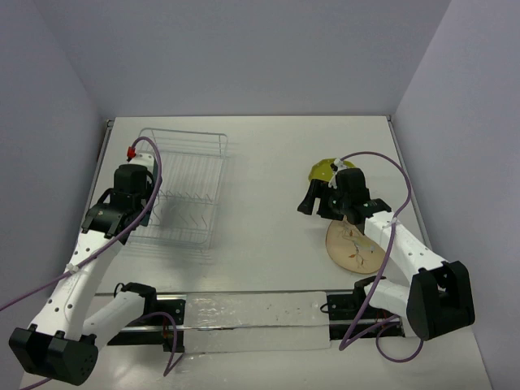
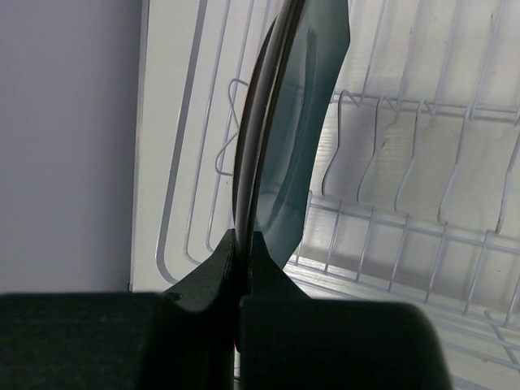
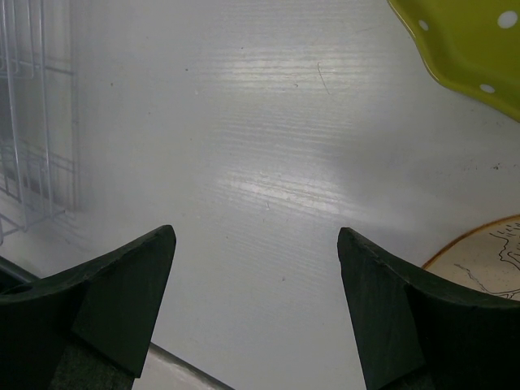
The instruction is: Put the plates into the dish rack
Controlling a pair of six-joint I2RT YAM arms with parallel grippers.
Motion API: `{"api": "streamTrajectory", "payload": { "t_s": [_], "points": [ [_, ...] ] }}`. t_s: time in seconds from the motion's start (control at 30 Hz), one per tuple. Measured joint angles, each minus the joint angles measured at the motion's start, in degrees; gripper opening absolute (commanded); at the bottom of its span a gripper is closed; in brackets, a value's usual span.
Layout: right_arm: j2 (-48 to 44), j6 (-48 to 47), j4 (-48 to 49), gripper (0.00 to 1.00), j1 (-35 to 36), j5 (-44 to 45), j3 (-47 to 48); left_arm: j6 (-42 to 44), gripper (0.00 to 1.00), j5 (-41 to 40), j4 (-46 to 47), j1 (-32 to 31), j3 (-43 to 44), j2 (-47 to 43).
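My left gripper [image 2: 242, 237] is shut on the rim of the dark teal plate [image 2: 301, 138], held on edge over the left part of the wire dish rack [image 1: 191, 175]; in the top view the plate [image 1: 151, 185] shows as a thin dark edge beside the gripper [image 1: 143, 203]. The rack's tines [image 2: 382, 154] lie just right of the plate. My right gripper [image 1: 313, 200] is open and empty above the table. The yellow-green dotted plate [image 1: 322, 170] lies behind it, also in the right wrist view [image 3: 467, 41]. The cream floral plate [image 1: 351, 248] lies under my right arm, its rim in the right wrist view [image 3: 487, 252].
The rack's right edge [image 3: 32, 122] shows at the left of the right wrist view. A clear plastic strip [image 1: 252, 318] lies along the near table edge by the arm bases. Walls close in the table on the left, back and right.
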Motion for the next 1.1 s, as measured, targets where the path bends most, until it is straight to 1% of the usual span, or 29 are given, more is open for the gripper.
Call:
{"api": "streamTrajectory", "payload": {
  "t_s": [0.2, 0.47, 0.53, 0.57, 0.6, 0.67, 0.7, 0.8, 0.9, 0.93, 0.97, 1.03, 1.1],
  "points": [
    [0.14, 0.0, -0.02, 0.88, 0.0, 0.02, 0.0, -2.27, 0.0, 0.11, 0.7, 0.16, -0.45, 2.27],
    [0.71, 0.0, -0.02, 0.88, 0.0, 0.01, 0.0, -5.37, 0.01, 0.92, 0.42, 0.67, -2.11, 3.05],
    [0.77, 0.0, -0.02, 0.88, 0.0, 0.01, 0.0, -5.82, 0.15, 0.9, 0.41, 0.75, -2.11, 3.07],
    [0.77, 0.0, -0.02, 0.88, 0.0, 0.01, 0.0, -5.95, 0.19, 0.91, 0.36, 0.75, -2.11, 3.16],
    [0.77, 0.0, -0.02, 0.88, 0.0, 0.02, 0.0, -6.08, 0.26, 0.92, 0.29, 0.75, -2.11, 3.28],
    [0.77, 0.01, -0.02, 0.88, 0.0, 0.0, 0.0, -6.36, 0.38, 0.83, 0.35, 0.75, -2.07, 3.66],
    [0.77, 0.01, -0.02, 0.88, 0.0, 0.0, 0.0, -6.58, 0.43, 0.7, 0.56, 0.76, -1.96, 3.75],
    [0.74, 0.0, -0.08, 0.88, 0.0, 0.05, 0.0, -7.24, 0.47, -0.18, 0.87, 0.8, -1.09, 3.75],
    [0.7, 0.0, -0.1, 0.88, 0.0, 0.23, 0.0, -7.56, 0.6, -1.13, 0.74, 0.84, 0.12, 3.75],
    [0.68, 0.0, -0.1, 0.88, -0.01, 0.29, 0.0, -7.67, 0.66, -1.55, 0.68, 0.84, 0.58, 3.75],
    [0.68, 0.0, -0.11, 0.88, -0.05, 0.31, 0.0, -7.96, 0.8, -1.96, 0.62, 0.84, 0.99, 3.75],
    [0.68, 0.01, -0.14, 0.88, -0.14, 0.4, 0.0, -8.74, 0.86, -2.84, 0.43, 0.84, 1.74, 3.73],
    [0.66, 0.02, -0.19, 0.88, -0.19, 0.46, 0.0, -9.21, 0.95, -4.12, -0.22, 0.84, 2.58, 3.72]
  ]
}}
